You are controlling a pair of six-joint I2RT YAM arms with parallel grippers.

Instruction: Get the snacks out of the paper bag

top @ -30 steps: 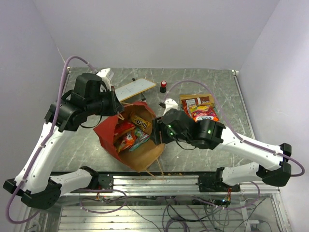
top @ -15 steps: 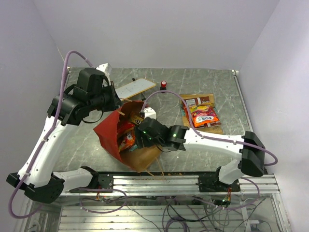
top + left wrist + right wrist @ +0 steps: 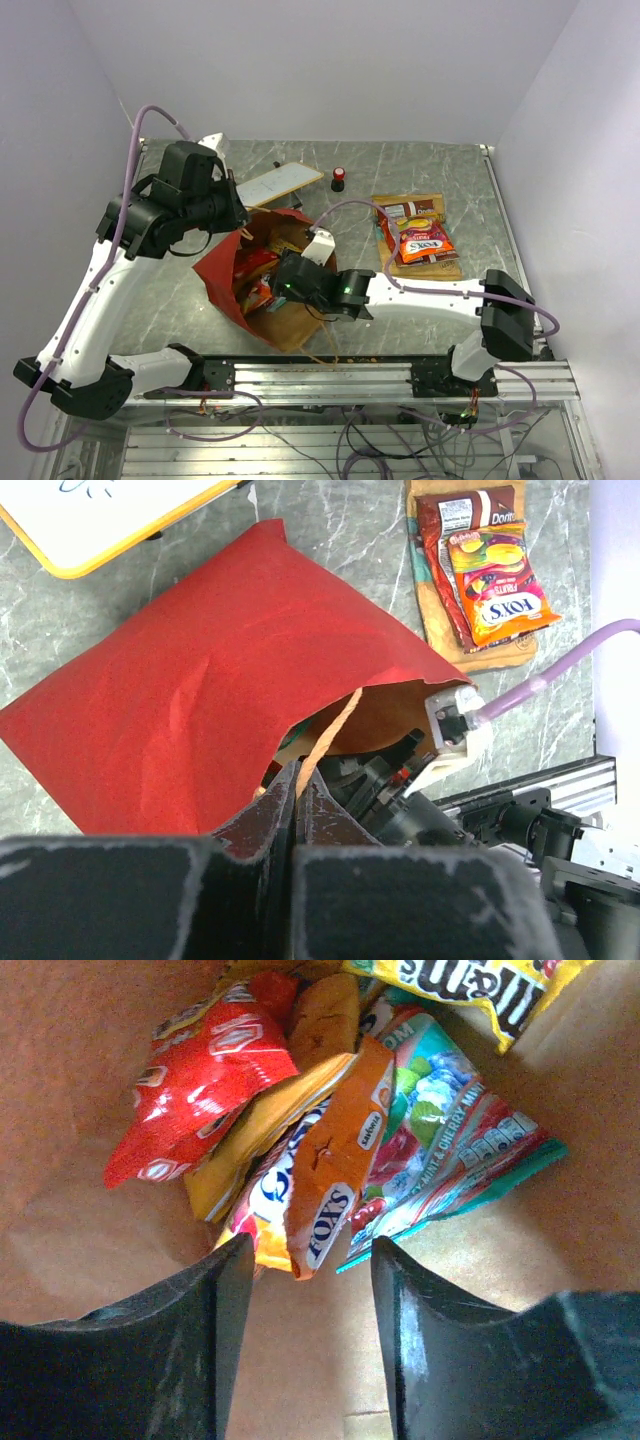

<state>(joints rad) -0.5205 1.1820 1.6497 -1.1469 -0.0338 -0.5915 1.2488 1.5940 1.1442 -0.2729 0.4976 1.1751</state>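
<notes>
The paper bag (image 3: 215,275), matte red outside and creased brown kraft inside, sits on the grey marbled table (image 3: 450,170). The left gripper (image 3: 297,780) has its fingers pinched together on the bag's twisted paper handle. The right gripper (image 3: 308,1260) is inside the bag, fingers moderately apart and gripping nothing. It hangs over a heap of glossy, crinkled snacks: a red packet (image 3: 195,1070), an orange Fox's packet (image 3: 335,1155), a multicolour mint-and-cherry packet (image 3: 450,1150) and a yellow m&m's packet (image 3: 480,985). More packets (image 3: 418,235) lie stacked on the table, right of the bag.
</notes>
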